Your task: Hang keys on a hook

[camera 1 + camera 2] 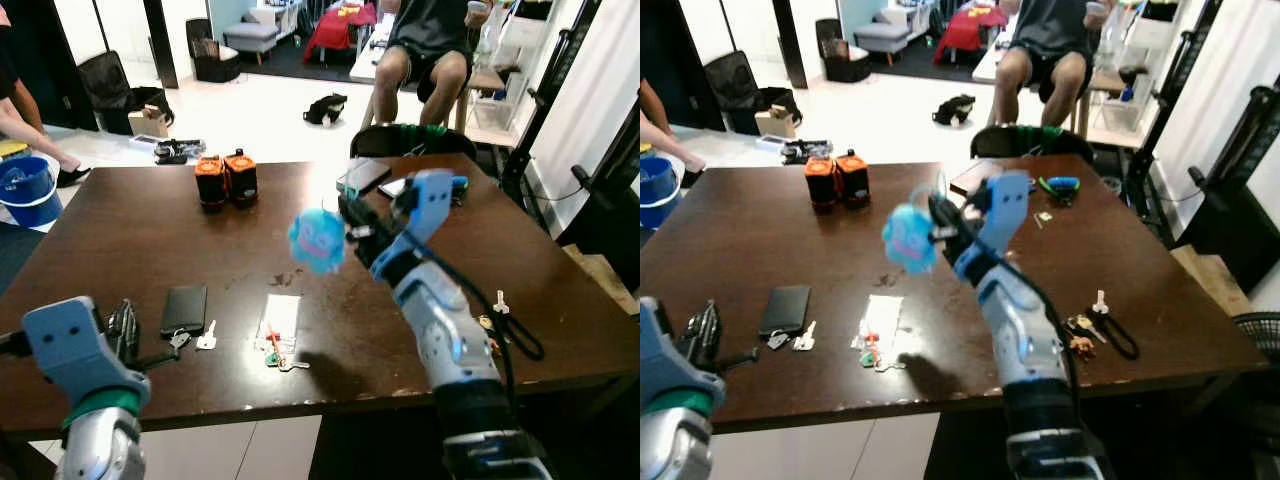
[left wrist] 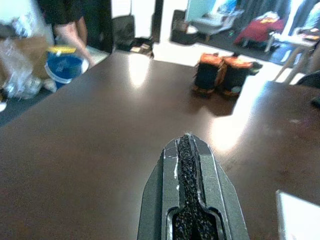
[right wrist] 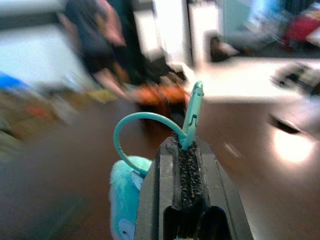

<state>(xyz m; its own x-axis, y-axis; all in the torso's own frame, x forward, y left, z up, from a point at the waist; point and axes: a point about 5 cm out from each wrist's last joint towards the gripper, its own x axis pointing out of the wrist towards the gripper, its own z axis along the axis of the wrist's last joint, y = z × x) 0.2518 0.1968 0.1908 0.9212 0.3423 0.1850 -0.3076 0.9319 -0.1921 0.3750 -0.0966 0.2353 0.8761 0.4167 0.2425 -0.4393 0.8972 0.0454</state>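
Observation:
My right gripper (image 1: 352, 232) is raised above the middle of the brown table (image 1: 120, 240) and is shut on the teal loop (image 3: 142, 119) of a blue plush keychain (image 1: 318, 241). The plush hangs off the fingertips in the air, and its top shows in the right wrist view (image 3: 125, 195). My left gripper (image 1: 125, 330) is low at the table's front left edge, beside a black phone (image 1: 185, 308), with its fingers (image 2: 186, 150) shut on nothing. A silver key (image 1: 205, 338) lies by the phone.
A white card with red and green keys (image 1: 278, 320) lies at the front middle. Two orange-black blocks (image 1: 225, 178) stand at the back. Keys on a black strap (image 1: 503, 322) lie at the right. A person sits behind the table (image 1: 430, 50); another stands by a blue bucket (image 1: 28, 190).

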